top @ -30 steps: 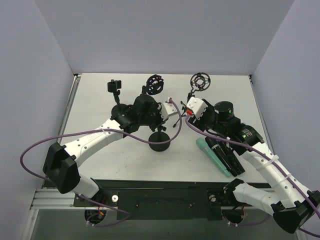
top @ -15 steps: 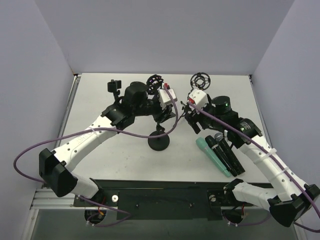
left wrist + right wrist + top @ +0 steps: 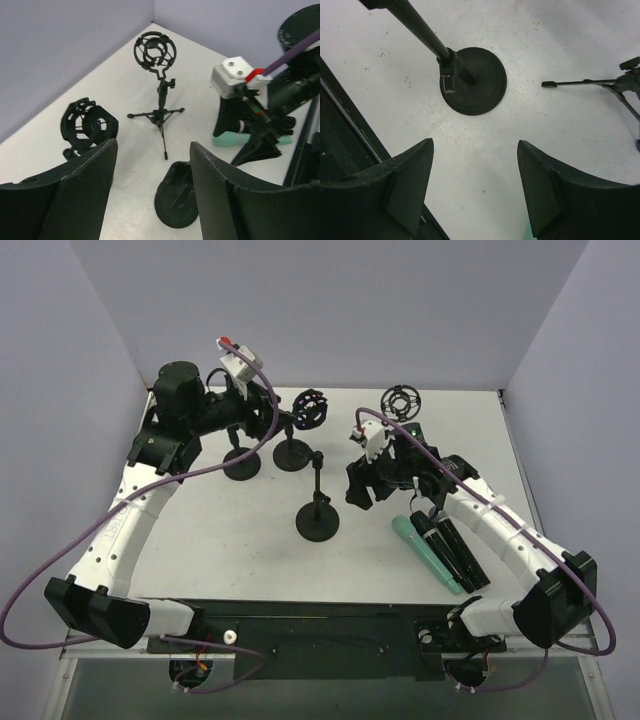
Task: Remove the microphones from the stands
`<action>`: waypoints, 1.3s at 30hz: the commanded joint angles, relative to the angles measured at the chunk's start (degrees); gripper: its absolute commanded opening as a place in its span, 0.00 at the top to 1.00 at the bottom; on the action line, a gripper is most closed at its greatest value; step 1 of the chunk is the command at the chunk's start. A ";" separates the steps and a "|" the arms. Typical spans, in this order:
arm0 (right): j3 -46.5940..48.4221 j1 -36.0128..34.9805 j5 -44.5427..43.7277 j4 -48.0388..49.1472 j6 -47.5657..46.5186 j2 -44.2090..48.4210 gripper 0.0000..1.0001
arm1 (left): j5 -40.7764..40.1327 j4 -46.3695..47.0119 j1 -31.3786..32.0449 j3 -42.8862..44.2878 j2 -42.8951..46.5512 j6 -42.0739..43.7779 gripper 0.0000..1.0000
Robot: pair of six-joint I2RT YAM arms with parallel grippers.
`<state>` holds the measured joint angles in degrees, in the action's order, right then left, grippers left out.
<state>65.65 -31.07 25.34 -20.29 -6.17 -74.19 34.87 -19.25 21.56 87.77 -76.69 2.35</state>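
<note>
Left gripper [image 3: 152, 145] partly open, empty, up behind-left of round-base stand [image 3: 318, 520]. Right gripper [image 3: 474, 145] partly open, empty, right of stand. Microphones [image 3: 452, 545] flat further right.

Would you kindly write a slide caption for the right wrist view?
Open right gripper beside a round-based stand, with a tripod stand at the right edge.

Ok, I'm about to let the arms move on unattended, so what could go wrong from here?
The right claw hangs open beside the round-base stand; a sideways swing could topple it. The left claw, also open, sits near a shock mount and the tripod stand, which looks easy to knock over. The microphones lie by the right arm and might get rolled.
</note>
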 commanded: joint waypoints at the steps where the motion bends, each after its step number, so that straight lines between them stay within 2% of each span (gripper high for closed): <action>1: 0.27 -1.62 6.21 3.68 1.36 -4.11 0.39 | 14.42 -2.82 -4.24 -1.46 0.93 -7.17 0.30; 4: 1.23 -3.47 7.52 3.86 -4.61 -6.13 0.41 | 19.51 0.07 -5.48 -4.34 0.75 -9.38 0.31; 10: 2.29 -6.81 7.27 6.14 -12.97 -10.88 0.52 | 23.75 1.23 -6.27 -7.60 -0.13 -8.94 0.31; 15: -0.78 -7.86 4.90 13.60 -14.39 -10.89 0.59 | 25.24 2.63 -6.45 -11.38 0.31 -8.77 0.31; 20: -4.12 -8.22 2.61 19.76 -12.02 -10.18 0.68 | 23.93 4.56 -6.27 -14.20 1.01 -7.97 0.31; 24: -3.24 -8.22 1.99 13.37 -15.70 -8.26 0.56 | 23.05 5.88 -5.74 -15.08 0.92 -9.20 0.31; 28: -3.86 -7.60 1.73 5.63 -18.70 -2.29 0.43 | 19.02 12.64 -4.52 -17.97 3.46 -11.83 0.31; 31: -3.86 -7.52 0.15 3.07 -17.74 2.11 0.42 | 14.71 18.27 -2.06 -20.18 4.97 -11.50 0.32; 34: -1.93 -7.43 -1.43 -0.61 -15.89 3.44 0.41 | 7.09 18.37 1.90 -20.18 4.62 -8.78 0.37; 36: -0.52 -7.34 -2.31 -2.55 -14.57 3.79 0.42 | 3.20 22.39 3.75 -20.62 4.44 -8.15 0.40; 39: 0.18 -7.16 -3.46 -3.70 -12.90 4.49 0.43 | -0.24 22.07 5.76 -20.45 2.95 -7.63 0.46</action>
<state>63.83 -38.68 24.38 -19.33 -21.76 -70.39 42.94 -2.70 25.50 66.94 -73.63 -7.03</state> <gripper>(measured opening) 0.578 0.573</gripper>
